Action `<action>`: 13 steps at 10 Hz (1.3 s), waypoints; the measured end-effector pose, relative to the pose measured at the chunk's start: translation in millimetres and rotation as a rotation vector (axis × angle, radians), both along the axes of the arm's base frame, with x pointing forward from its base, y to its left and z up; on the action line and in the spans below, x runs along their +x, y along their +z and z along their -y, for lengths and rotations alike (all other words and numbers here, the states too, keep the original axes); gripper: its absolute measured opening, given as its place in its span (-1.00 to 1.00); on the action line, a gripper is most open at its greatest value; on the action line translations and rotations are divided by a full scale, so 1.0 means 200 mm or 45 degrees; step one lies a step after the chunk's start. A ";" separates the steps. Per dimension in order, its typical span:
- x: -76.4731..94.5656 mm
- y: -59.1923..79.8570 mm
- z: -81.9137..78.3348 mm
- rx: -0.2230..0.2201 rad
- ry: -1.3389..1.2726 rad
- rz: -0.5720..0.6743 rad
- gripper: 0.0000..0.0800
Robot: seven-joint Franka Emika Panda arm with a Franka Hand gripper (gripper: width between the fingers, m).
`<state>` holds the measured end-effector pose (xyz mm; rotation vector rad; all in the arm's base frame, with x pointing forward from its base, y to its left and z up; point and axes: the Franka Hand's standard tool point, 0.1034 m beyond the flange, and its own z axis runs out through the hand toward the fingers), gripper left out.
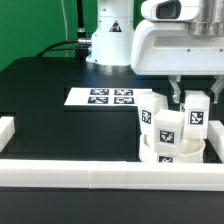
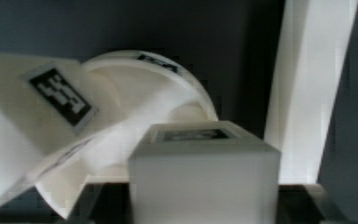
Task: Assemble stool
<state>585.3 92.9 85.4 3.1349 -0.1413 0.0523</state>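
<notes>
Ext. view: arm reaches down from above at the exterior view's right, wrist vertical, jaws (image 1: pixel 184 97) clenched on a leg (image 1: pixel 196 111) standing upright on the round seat (image 1: pixel 167 151). Two more legs (image 1: pixel 162 124) stand on the seat alongside. Seat sits on black counter (image 1: pixel 50 110), near corner of white border rails (image 1: pixel 60 172). Marker board (image 1: pixel 101 97) lies flat, well apart.

Wrist view: held leg top (image 2: pixel 201 160) close-up; seat rim (image 2: pixel 149 85) and rail (image 2: pixel 318 90) behind. Finger contact itself not visible here.
</notes>
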 end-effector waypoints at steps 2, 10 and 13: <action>0.00 0.00 -0.01 0.027 -0.198 0.003 -0.15; 0.04 -0.01 -0.03 0.209 -1.130 0.029 -0.15; 0.05 0.00 -0.04 0.234 -1.421 0.008 -0.15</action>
